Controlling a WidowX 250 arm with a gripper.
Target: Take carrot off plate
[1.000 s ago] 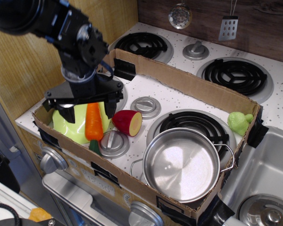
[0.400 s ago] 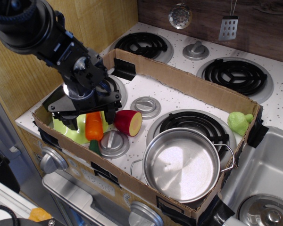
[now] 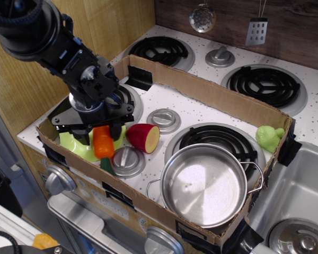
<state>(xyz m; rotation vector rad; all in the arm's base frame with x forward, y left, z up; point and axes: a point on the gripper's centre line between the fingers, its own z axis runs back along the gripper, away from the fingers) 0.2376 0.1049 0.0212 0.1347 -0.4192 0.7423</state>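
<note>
The orange carrot (image 3: pixel 103 145) lies with its upper part on the lime-green plate (image 3: pixel 74 142) at the front left of the boxed area. Its dark green stem end (image 3: pixel 106 165) pokes past the plate rim toward the front cardboard wall. My gripper (image 3: pixel 99 132) is low over the carrot's thick end. Its jaws are open, with one black finger on each side of the carrot. The arm hides most of the plate and the carrot's top.
A red-and-yellow cut fruit toy (image 3: pixel 144 137) lies just right of the carrot. Two grey stove knobs sit nearby. A steel pot (image 3: pixel 209 185) fills the front right. A green toy (image 3: pixel 269 137) sits in the far right corner. Cardboard walls (image 3: pixel 212 95) fence in the area.
My gripper has come down over the carrot, so its fingers now straddle the thick end. The carrot and plate have stayed put.
</note>
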